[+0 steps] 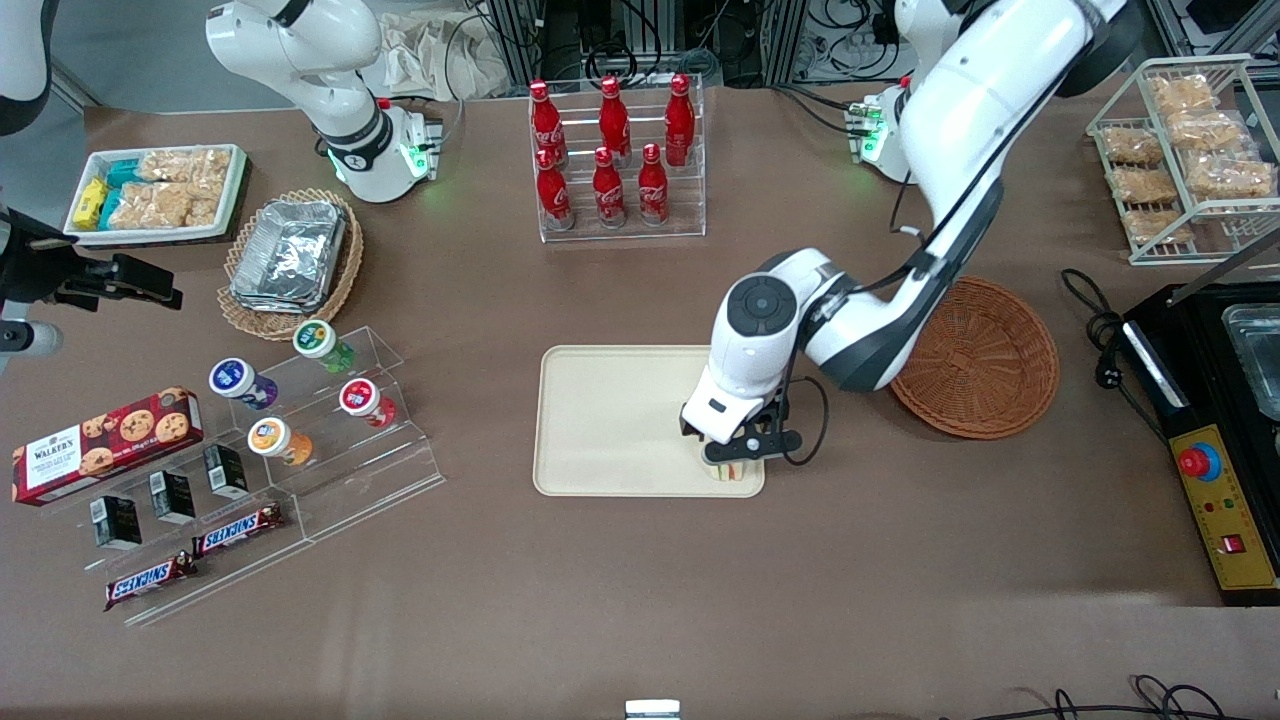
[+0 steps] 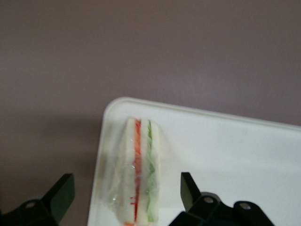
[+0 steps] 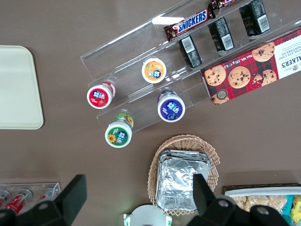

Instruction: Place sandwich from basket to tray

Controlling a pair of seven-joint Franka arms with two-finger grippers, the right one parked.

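Observation:
The sandwich, a clear-wrapped wedge of pale bread with red and green filling showing at its edge, stands on the beige tray close to a rounded corner. My left gripper is open well above it, its dark fingers clear of the bread. From the front, the gripper hangs over the tray at its near corner toward the working arm's end, and a sliver of the sandwich shows under the fingers. The reddish-brown basket sits beside the tray and holds nothing.
A clear rack of red cola bottles stands farther from the camera than the tray. Toward the parked arm's end are an acrylic stand with small cups, snack bars and a cookie box. A black machine lies toward the working arm's end.

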